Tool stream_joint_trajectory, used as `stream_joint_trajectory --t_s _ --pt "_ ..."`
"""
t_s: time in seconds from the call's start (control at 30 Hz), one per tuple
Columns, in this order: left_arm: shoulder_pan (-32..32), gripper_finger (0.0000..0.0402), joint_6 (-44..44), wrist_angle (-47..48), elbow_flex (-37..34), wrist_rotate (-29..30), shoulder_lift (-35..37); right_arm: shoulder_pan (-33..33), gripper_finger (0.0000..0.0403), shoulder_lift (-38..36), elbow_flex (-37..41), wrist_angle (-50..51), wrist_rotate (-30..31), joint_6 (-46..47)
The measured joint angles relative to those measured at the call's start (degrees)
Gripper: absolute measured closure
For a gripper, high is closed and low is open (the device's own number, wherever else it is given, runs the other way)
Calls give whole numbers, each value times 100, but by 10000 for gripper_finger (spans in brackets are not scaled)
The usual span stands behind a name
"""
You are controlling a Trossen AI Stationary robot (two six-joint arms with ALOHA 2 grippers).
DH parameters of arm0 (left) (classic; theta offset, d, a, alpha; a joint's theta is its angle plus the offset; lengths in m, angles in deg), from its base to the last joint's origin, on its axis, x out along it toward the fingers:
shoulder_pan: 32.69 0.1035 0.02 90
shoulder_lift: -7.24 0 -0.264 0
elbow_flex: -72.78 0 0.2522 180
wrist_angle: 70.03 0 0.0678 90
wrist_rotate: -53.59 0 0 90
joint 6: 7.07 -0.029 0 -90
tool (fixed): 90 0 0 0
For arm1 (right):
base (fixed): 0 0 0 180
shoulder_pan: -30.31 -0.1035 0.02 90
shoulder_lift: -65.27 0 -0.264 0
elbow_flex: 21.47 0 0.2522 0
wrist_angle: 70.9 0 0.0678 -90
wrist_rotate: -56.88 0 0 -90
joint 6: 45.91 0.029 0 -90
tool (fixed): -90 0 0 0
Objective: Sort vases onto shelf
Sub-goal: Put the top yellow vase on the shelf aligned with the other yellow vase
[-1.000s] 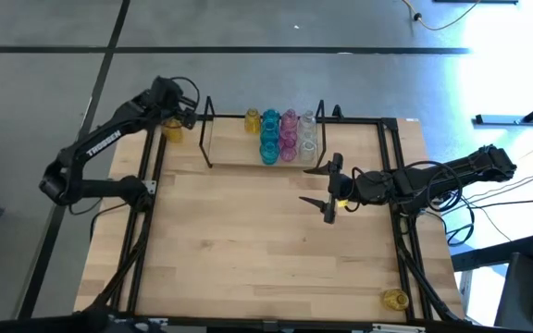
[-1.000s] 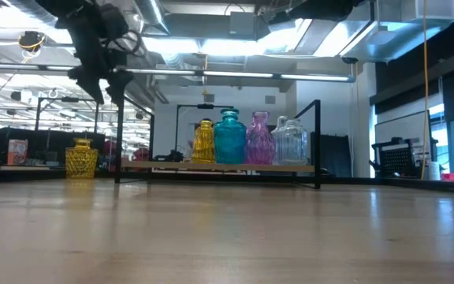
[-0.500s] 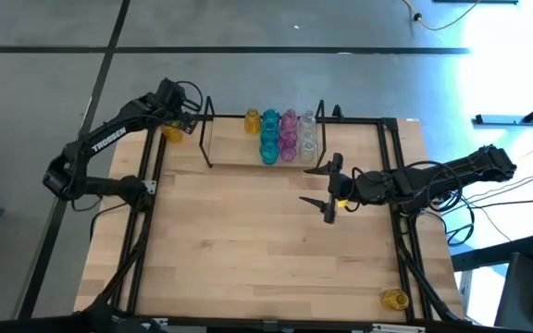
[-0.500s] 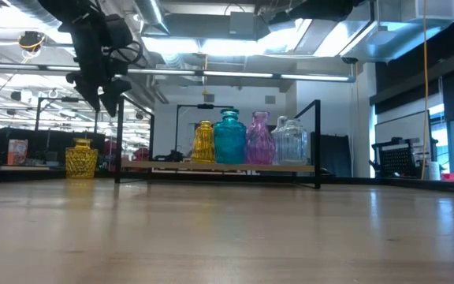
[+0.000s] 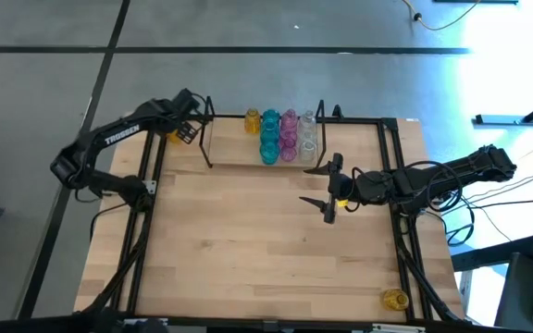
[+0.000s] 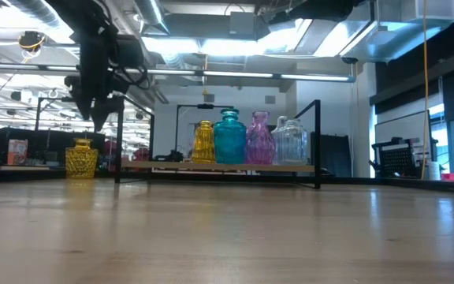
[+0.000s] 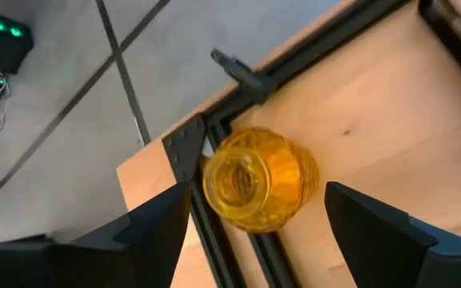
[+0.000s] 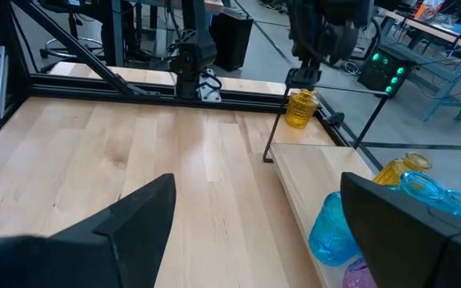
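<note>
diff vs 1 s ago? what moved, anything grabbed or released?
The left gripper shifted over the far-left table corner toward the shelf; it now hangs open above the yellow vase there, not gripping it. Nothing grabbed or released. Unchanged: that vase, the vases on the shelf, the yellow vase at the near-right corner, and the open right gripper mid-table.
</note>
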Motion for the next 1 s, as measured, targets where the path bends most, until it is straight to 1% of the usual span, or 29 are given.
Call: stream_joint_trajectory --t_s 0.23,0.33,0.63,0.77,0.83,0.93,1.0 --pt "9 118 119 150 -2 4 -343 0 70 0 0 0 0 -1" --pt "11 118 186 161 0 132 -421 0 70 0 0 0 0 1" --pt "11 119 263 164 -2 112 -778 0 70 -1 0 0 -4 -2" --pt "-20 119 263 205 3 129 -814 0 70 0 0 0 -4 -2" --pt "-68 119 263 435 100 2 -814 0 70 0 0 -12 2 -4" --pt "-125 119 323 944 470 -160 -814 0 70 0 0 -28 39 -26" --pt "-178 119 442 1315 753 -157 -814 0 70 0 0 -15 34 -23"
